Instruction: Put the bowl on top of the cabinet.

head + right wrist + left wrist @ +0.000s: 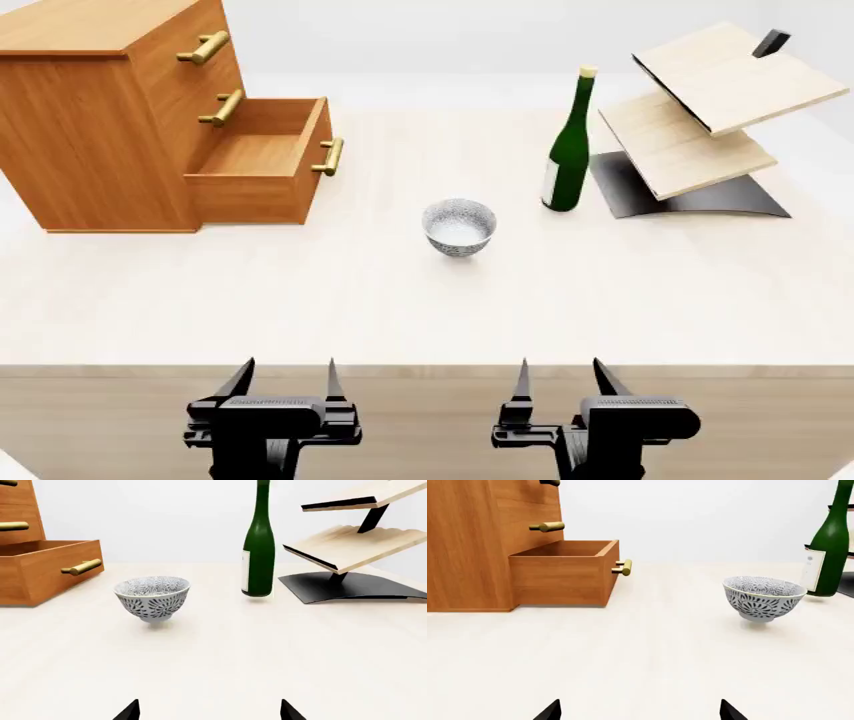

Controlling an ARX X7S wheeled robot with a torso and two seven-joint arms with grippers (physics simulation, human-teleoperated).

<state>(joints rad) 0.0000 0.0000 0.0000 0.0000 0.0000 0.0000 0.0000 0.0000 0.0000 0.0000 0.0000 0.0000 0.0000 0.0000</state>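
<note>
While both tools, left tool (pixel 283 377) and right tool (pixel 559 377), are idling apart, the bowl (pixel 459 226) is sitting mid-desk (pixel 400 300), risking clipping the open drawer (pixel 260 165) en route to the cabinet (pixel 94 110) top.

We observe bright, even, diffuse lighting and sharp renders without blur or glare; only faint soft shadows lie under the bowl (pixel 459 226) and cabinet (pixel 107 120).
</note>
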